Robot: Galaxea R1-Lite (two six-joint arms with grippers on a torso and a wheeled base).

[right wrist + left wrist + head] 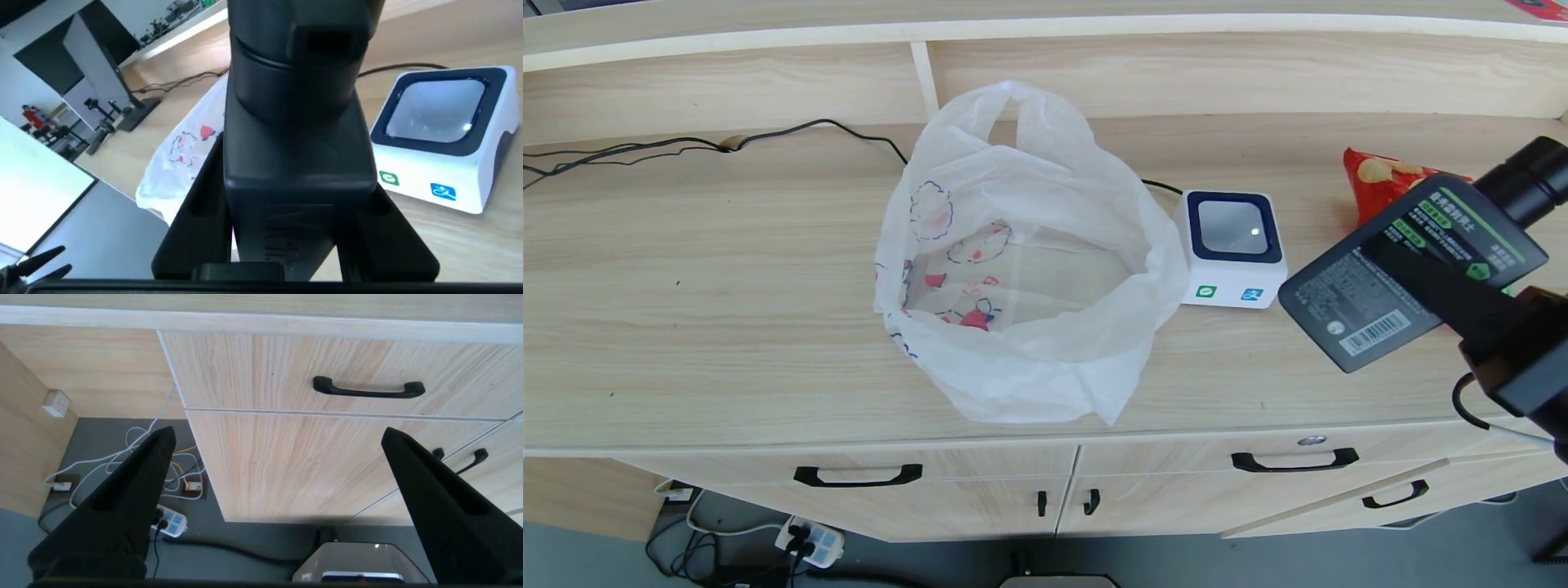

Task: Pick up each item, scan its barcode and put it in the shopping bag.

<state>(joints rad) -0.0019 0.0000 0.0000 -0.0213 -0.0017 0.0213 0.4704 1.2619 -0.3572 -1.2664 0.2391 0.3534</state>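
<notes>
Though its print is too small to read, the dark grey bottle [1339,298] gripped by the right claw [1401,263] above the bench's [686,286] right front edge shows green labels and a white barcode sticker, face up. Mid-bench stands a white shopping bag [1045,163], mouth open, with the barcode scanner [1232,245] just beside it, green and blue icons on its front. A red crisp packet [1376,184] at the right rear is half hidden by the bottle. From the left wrist, the left claw [278,441] is spread wide, facing a drawer handle [368,388].
</notes>
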